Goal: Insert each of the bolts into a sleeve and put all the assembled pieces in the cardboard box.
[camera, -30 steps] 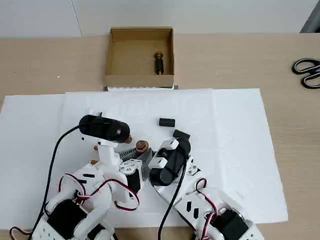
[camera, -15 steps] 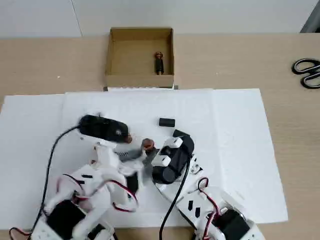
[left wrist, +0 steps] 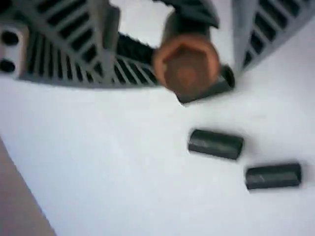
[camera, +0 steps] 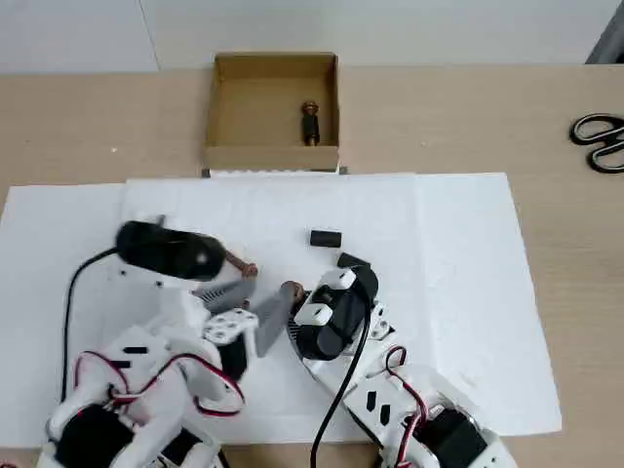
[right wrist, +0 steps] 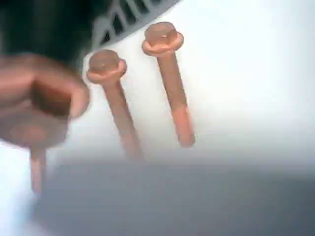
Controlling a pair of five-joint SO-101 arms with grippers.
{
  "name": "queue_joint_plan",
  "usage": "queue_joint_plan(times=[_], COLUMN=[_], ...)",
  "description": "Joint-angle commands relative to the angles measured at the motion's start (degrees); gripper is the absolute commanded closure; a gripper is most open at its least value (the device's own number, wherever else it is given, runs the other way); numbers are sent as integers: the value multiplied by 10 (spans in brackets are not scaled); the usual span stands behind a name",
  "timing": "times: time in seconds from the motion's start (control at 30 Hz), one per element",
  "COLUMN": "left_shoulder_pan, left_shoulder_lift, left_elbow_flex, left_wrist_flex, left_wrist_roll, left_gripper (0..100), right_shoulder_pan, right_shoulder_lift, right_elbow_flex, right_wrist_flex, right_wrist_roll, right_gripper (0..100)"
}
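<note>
My right gripper (camera: pixel 302 295) is shut on a black sleeve (left wrist: pixel 209 87) with a copper bolt (left wrist: pixel 186 66) pushed into it; the bolt head (camera: pixel 290 291) points toward my left arm. My left gripper (left wrist: pixel 170 54) is open, its grey fingers (left wrist: pixel 64 44) on either side of that bolt head without touching it. Three loose sleeves (left wrist: pixel 215 143) (left wrist: pixel 273 175) lie on the white paper beyond. Two loose bolts (right wrist: pixel 113 93) (right wrist: pixel 170 78) lie side by side under the left arm. The cardboard box (camera: pixel 226 107) holds one assembled piece (camera: pixel 310 122).
White paper (camera: pixel 458 292) covers the near table. Scissors (camera: pixel 598 139) lie at the far right edge. One bolt (camera: pixel 240 264) pokes out beside the left arm's black motor. Open paper lies to the right of the arms.
My left arm has drawn back to the left and its fingers have come off the bolt. The bolt stays with the sleeve in my right gripper, which barely moved.
</note>
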Motion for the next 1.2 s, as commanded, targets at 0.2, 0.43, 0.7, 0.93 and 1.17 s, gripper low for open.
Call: queue_joint_plan(times=[0.2,0.43,0.7,0.93,1.17], left_shoulder_pan=[-125,-187,-230,-231,-231], left_shoulder_lift=[2,-2,2,3,2], left_elbow_flex=[-28,29,138,236,295], left_wrist_flex=[16,11,-30,-107,-150], left_wrist_roll=[-33,-34,-85,-128,-129], left_gripper=[937,994,994,994,994], right_shoulder_pan=[13,172,233,234,234], right_shoulder_lift=[-1,-1,0,71,324], right_elbow_flex=[-5,-7,-11,-52,-222], right_wrist_flex=[8,44,33,15,-10], right_wrist_roll=[-1,-1,-2,11,8], right_gripper=[996,996,996,996,996])
